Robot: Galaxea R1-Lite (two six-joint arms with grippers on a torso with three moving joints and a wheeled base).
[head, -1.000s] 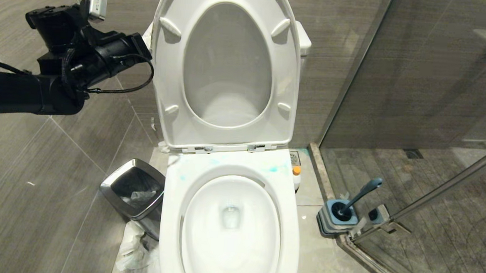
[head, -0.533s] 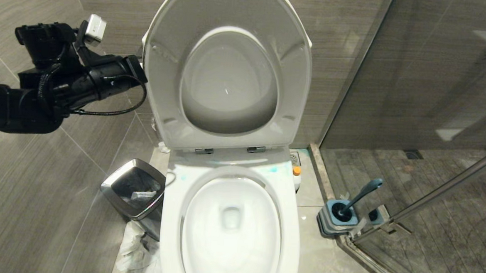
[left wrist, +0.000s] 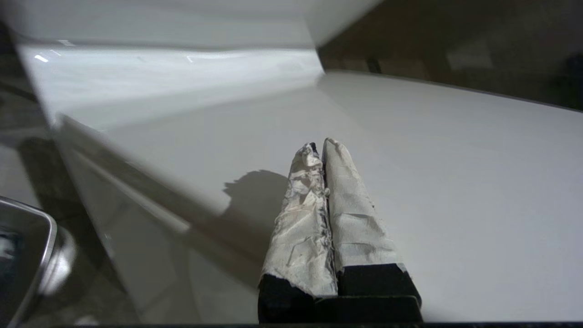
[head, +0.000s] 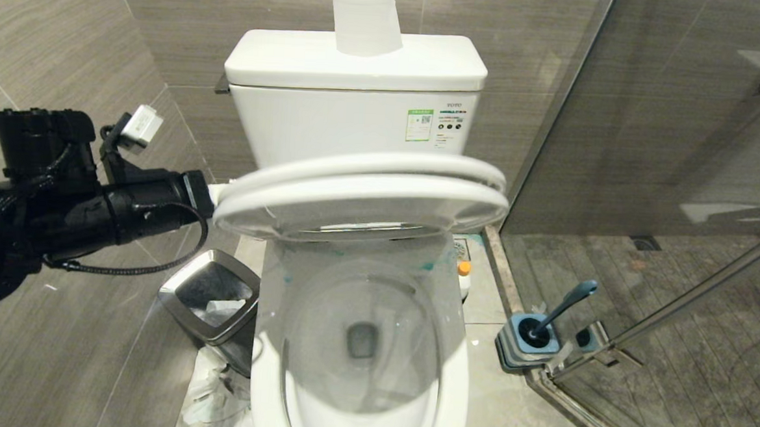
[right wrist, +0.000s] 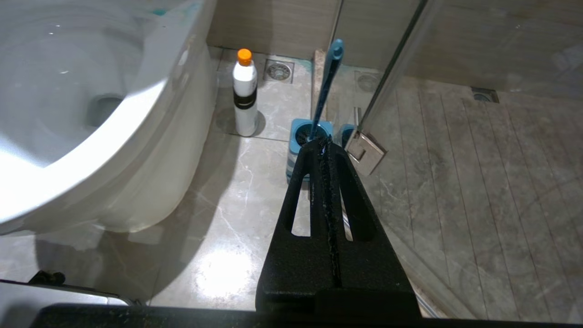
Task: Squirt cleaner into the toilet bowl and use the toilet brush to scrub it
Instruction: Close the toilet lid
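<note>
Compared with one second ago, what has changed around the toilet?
The seat and lid swung down from upright to about halfway, uncovering the tank. The shut left gripper came down with them, against the lid. Brush and bin stayed put.

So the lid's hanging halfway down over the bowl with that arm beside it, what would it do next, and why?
Probably keep pressing the lid down until it rests shut. It hangs at a slant above the toilet bowl, and the left gripper, fingers shut, lies on its white top. The toilet brush stands in its holder and the blue cleaner already marks the rim, so closing up looks like what remains. The right gripper sits idle, shut.
</note>
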